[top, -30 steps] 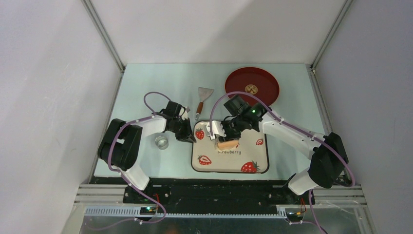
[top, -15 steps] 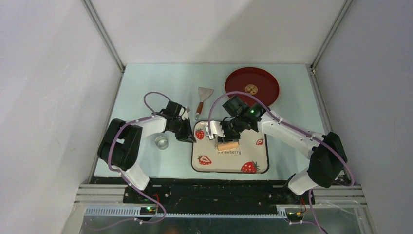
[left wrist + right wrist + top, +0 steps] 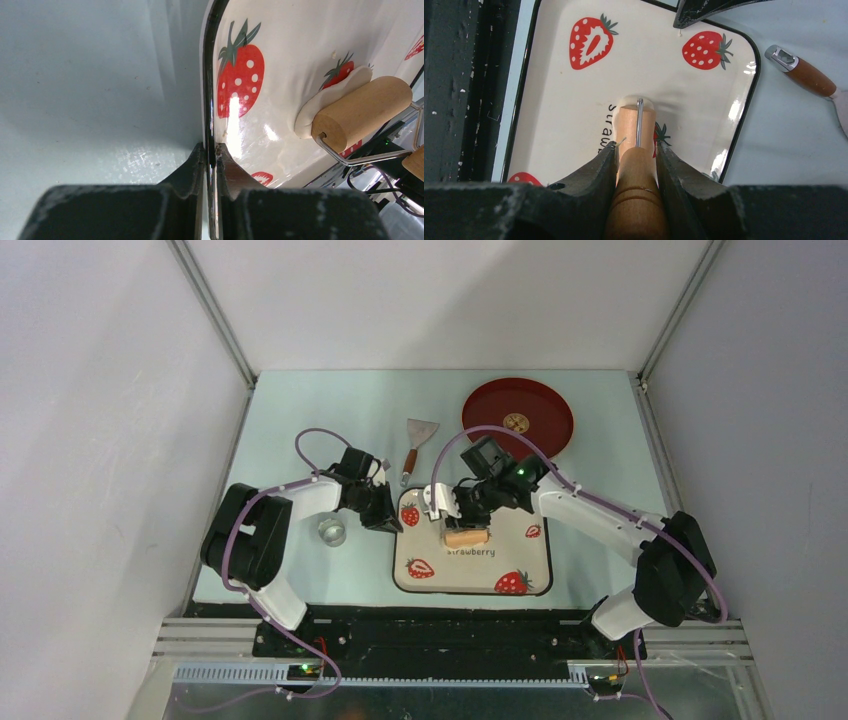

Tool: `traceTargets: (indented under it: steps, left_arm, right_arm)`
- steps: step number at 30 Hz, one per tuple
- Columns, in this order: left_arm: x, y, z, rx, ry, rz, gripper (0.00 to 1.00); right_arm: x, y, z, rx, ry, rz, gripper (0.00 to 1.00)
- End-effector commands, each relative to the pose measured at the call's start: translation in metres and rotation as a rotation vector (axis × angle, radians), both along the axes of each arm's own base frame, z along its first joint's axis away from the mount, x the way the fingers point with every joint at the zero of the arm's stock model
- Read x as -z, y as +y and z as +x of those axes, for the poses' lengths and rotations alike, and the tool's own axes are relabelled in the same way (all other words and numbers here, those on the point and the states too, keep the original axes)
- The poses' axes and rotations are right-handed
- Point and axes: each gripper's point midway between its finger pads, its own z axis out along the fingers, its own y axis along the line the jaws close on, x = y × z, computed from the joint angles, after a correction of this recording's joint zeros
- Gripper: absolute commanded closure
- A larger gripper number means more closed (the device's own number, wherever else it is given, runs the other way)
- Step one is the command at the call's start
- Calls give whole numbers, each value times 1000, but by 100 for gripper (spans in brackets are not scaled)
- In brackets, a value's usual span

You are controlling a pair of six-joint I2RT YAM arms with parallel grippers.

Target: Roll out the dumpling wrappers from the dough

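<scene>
The pale dough (image 3: 332, 92) lies flattened on the strawberry-print tray (image 3: 470, 575), pressed under the wooden roller (image 3: 466, 537). In the right wrist view only its edge (image 3: 626, 101) shows beyond the roller barrel (image 3: 629, 127). My right gripper (image 3: 636, 150) is shut on the roller's wooden handle (image 3: 636, 200), over the tray's middle (image 3: 462, 512). My left gripper (image 3: 211, 152) is shut on the tray's black left rim (image 3: 207, 90), at the tray's far left corner (image 3: 388, 521). No finished round wrapper shows.
A red plate (image 3: 518, 417) with a small tan round mark at its centre stands at the back right. A scraper (image 3: 415, 440) with a wooden handle lies behind the tray. A clear glass cup (image 3: 332, 531) sits left of the tray, beside my left arm.
My right gripper and the roller shifted slightly left and back over the dough. My left gripper has stayed clamped on the tray rim.
</scene>
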Motion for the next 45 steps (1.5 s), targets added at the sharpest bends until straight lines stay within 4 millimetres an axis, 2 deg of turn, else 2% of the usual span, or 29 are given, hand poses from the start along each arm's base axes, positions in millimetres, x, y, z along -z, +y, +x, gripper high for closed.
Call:
traceTargets:
  steps: [1, 9, 14, 22, 35, 45]
  left_arm:
    - [34, 33, -16, 14, 51, 189, 100]
    - [33, 33, -16, 13, 50, 187, 100]
    - [34, 33, -16, 13, 52, 188, 100]
    - [34, 33, -16, 14, 50, 190, 100]
    - [33, 33, -15, 16, 47, 191, 100]
    - [32, 33, -14, 15, 45, 192, 100]
  right_arm:
    - [48, -19, -20, 13, 92, -147, 100]
    - [46, -24, -40, 41, 112, -103, 100]
    - [54, -31, -56, 59, 155, -80, 100]
    - [61, -34, -70, 51, 213, -75, 100]
    - [59, -49, -79, 64, 223, -159, 100]
    - [63, -76, -77, 123, 232, -380, 100]
